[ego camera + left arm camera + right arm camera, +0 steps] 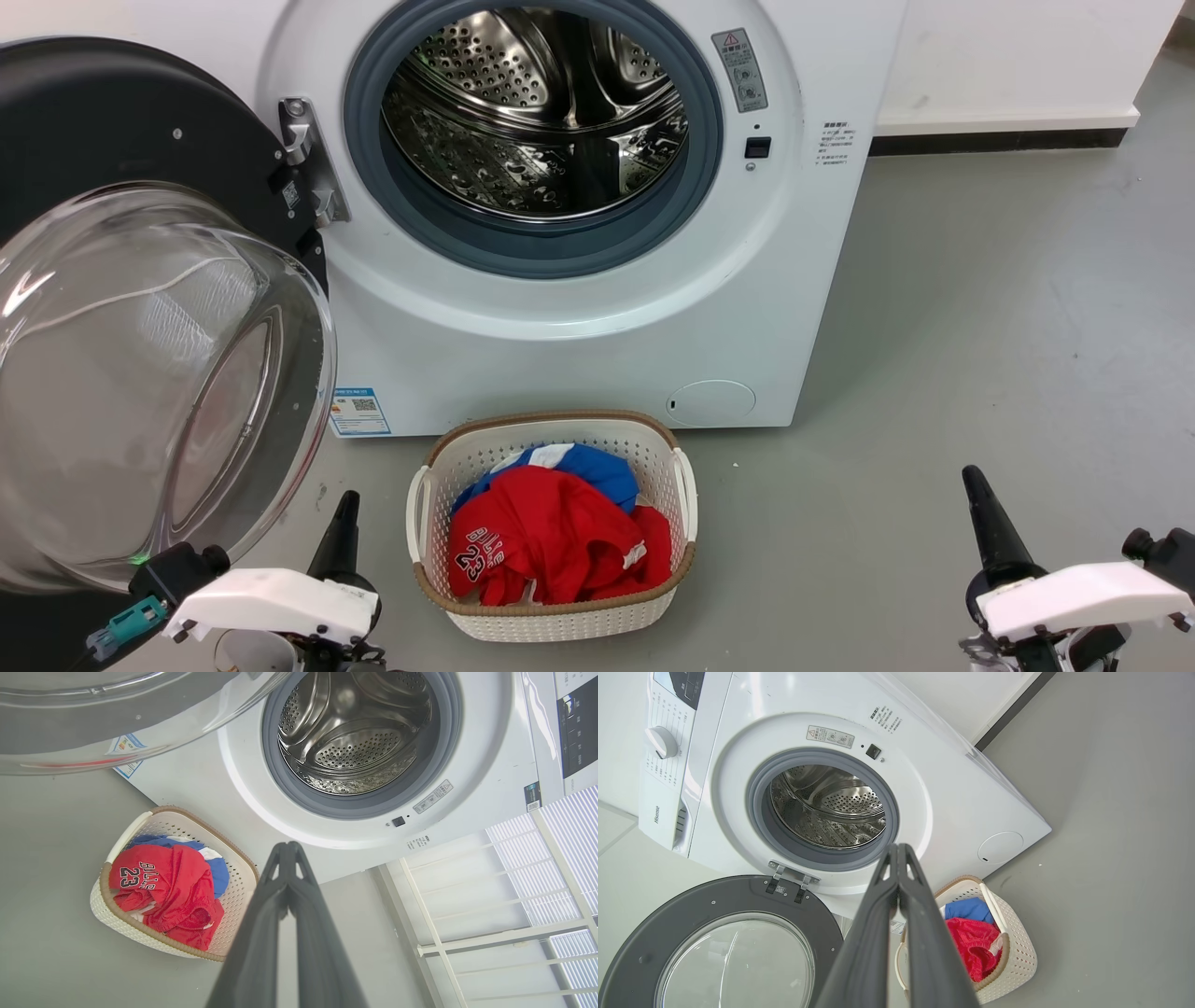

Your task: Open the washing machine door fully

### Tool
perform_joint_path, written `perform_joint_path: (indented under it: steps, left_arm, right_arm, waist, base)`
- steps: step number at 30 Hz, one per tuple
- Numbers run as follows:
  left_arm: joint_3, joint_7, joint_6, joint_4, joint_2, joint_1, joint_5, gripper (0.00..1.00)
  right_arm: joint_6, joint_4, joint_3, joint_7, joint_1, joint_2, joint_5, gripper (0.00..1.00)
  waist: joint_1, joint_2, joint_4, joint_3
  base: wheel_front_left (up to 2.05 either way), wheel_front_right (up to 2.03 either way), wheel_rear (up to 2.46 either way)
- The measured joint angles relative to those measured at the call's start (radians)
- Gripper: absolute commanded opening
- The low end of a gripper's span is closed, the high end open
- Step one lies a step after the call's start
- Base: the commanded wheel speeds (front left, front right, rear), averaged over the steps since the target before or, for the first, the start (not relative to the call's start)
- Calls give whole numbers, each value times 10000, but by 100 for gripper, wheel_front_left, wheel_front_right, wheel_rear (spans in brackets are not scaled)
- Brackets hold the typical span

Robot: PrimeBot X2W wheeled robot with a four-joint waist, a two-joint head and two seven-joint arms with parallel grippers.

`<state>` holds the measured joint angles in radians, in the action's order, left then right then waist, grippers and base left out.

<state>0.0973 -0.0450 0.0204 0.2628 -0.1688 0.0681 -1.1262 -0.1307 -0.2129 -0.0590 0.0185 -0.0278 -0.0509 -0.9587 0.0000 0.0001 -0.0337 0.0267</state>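
Both the left gripper (348,501) and the right gripper (973,478) are closed, empty. The door (121,308) is swung wide, just ahead and left of the left gripper, well apart from the right; the left is judged nearer for any last push.

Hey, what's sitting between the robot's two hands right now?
A white laundry basket of clothes sits between the left hand and right hand, in the head view.

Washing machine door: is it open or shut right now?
Open. The washing machine door is swung wide on its hinge, glass bowl facing out, leaving the steel drum exposed.
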Motion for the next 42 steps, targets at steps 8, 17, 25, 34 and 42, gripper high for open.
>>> perform_joint_path:
  steps: [8, 17, 25, 34, 42]
  left_arm:
    - [-297, 240, -211, -27, 190, 40, -692, 0]
    - [-616, 466, -441, -44, 345, 139, -1407, 0]
    - [-861, 667, -623, -63, 506, 158, -2004, 0]
    - [-1131, 865, -821, -86, 629, 195, -2619, 0]
    - [-1367, 1037, -972, -104, 782, 212, -3131, 0]
  right_arm:
    - [0, -56, -82, 138, -126, 0, -905, 0]
    - [0, -102, -161, 278, -247, 0, -1887, 0]
    - [0, -136, -232, 397, -329, 0, -2661, 0]
    - [0, -173, -295, 520, -383, 0, -3509, 0]
    - [0, -199, -349, 616, -492, 0, -4201, 0]
  waist:
    - [0, 0, 37, -33]
    - [0, 0, 78, -69]
    - [0, 0, 115, -102]
    - [0, 0, 157, -138]
    - [0, 0, 194, -171]
  base:
    - [0, 0, 0]
    - [0, 0, 0]
    - [0, 0, 0]
    - [0, 0, 0]
    - [0, 0, 0]
